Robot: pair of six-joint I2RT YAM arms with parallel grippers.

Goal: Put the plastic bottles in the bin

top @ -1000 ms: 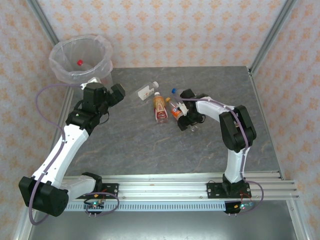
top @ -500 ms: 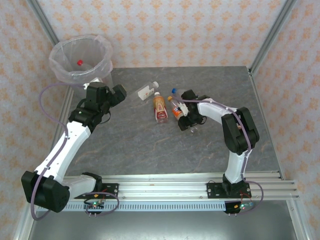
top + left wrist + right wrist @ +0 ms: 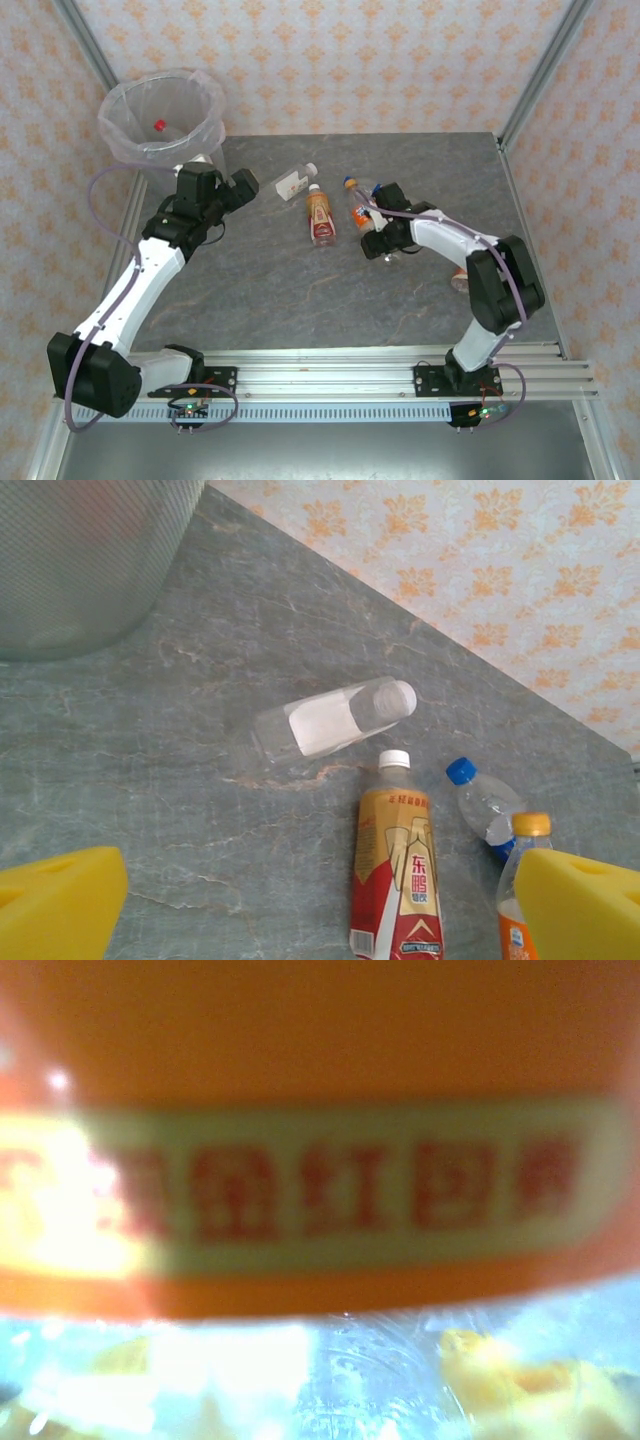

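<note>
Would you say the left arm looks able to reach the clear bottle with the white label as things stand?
Probably yes: the left gripper is open, close beside the white-label bottle, with bare table between them.

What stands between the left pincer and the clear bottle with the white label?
Nothing visible does. The open left pincer faces the clear bottle, with bare table between them. The red-and-gold bottle lies to one side of that path.
</note>
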